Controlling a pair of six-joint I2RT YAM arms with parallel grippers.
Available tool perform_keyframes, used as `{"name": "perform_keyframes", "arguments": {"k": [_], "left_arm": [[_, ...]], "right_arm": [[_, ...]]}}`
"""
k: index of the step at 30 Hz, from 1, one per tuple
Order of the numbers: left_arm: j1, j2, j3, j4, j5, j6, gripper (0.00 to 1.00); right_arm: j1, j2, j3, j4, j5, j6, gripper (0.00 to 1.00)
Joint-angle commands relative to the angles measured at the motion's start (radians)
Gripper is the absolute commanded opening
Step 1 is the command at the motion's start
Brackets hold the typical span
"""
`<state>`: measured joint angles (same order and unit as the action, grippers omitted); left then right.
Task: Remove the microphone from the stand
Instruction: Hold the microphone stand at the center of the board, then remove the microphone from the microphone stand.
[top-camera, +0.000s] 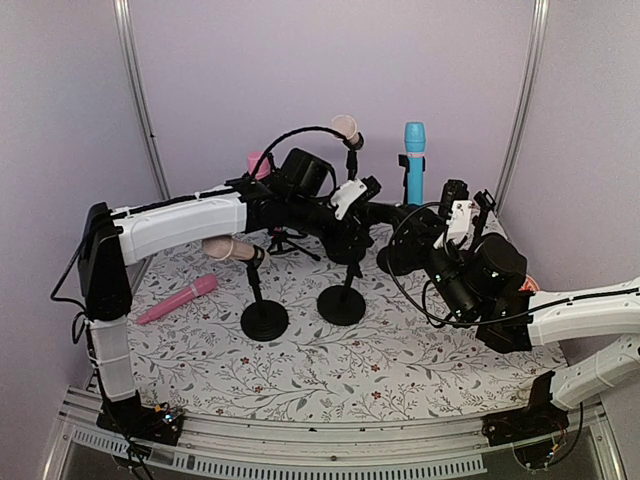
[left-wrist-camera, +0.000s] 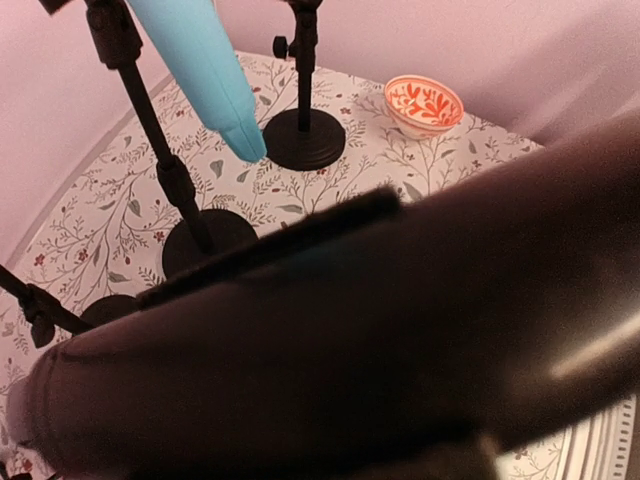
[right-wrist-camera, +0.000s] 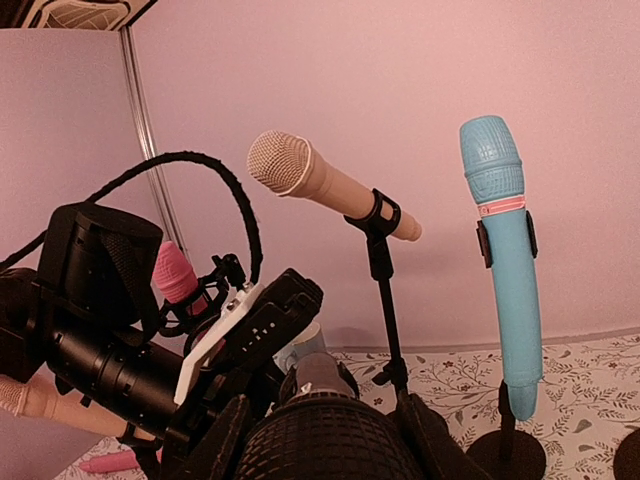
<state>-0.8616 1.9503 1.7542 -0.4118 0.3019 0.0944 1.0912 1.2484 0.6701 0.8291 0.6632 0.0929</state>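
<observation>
Right wrist view is showing the right gripper (right-wrist-camera: 322, 408) with its two fingers sitting narrow around a black ribbed microphone (right-wrist-camera: 320, 448), so it seems to be holding that end. Seen from the top, this microphone is lying in the middle, between the two grippers. It is sitting above the black stand with a round foot (top-camera: 342, 303), near the tall blue microphone (top-camera: 414, 160).

To do this step well, one gripper should be keeping steady while the other is sliding the microphone gently straight out of its holder. It should not be tipping the stand or bumping the blue one.

The left arm is reaching far across from the left, elbow bent, with the left gripper (top-camera: 366, 203) pointing right at the microphone. A big dark blur is filling the left wrist view, so I cannot tell if those fingers are pinching.
</observation>
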Motion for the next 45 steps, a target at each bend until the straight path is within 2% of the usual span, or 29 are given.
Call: {"name": "perform_keyframes", "arguments": {"k": [1, 6, 11, 27, 35, 45], "left_arm": [[-0.023, 0.054, 0.019, 0.03, -0.011, -0.029, 0.38], [-0.022, 0.043, 0.002, 0.032, -0.01, -0.041, 0.27], [-0.016, 0.026, -0.008, 0.052, -0.063, -0.044, 0.0], [0.022, -0.021, -0.053, 0.073, -0.157, -0.064, 0.0], [0.031, -0.014, -0.043, 0.076, -0.186, -0.063, 0.0], [0.049, -0.025, -0.05, 0.087, -0.162, -0.055, 0.0]], "right_arm": [[0.004, -0.013, -0.027, -0.051, -0.026, 0.04, 0.02], [0.003, -0.014, -0.029, -0.029, -0.033, 0.029, 0.01], [0.013, -0.026, -0.031, -0.017, -0.035, 0.014, 0.0], [0.112, -0.338, -0.083, -0.06, 0.055, -0.18, 0.0], [0.179, -0.436, -0.078, -0.067, 0.133, -0.287, 0.0], [0.198, -0.522, -0.046, -0.127, 0.112, -0.321, 0.0]]}}
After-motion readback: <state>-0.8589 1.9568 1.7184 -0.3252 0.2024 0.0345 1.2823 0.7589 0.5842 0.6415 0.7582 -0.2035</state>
